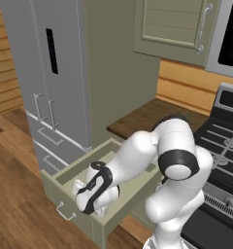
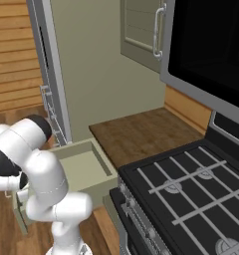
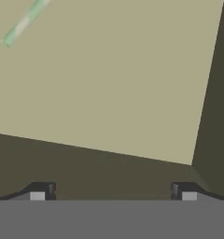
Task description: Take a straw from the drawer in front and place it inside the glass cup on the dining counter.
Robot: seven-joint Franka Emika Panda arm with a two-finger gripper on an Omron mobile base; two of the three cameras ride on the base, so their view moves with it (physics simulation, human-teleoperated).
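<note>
Arm folded forward and down from the base. Left base view: elbow joint high at right of centre, forearm sloping down to the left, wrist with its dark band low, hand pointing downward. Right base view: shoulder and upper links stacked at the left edge, a dark joint at the top. Tool (image 3: 113, 191) in the hand view: the two dark fingertips (image 3: 39, 191) stand wide apart at the bottom, nothing between them, jaws spread, not touching anything.

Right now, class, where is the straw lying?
In the hand view the straw lies slantwise on the floor of the open drawer, at the upper left, well away from the open gripper.
</note>
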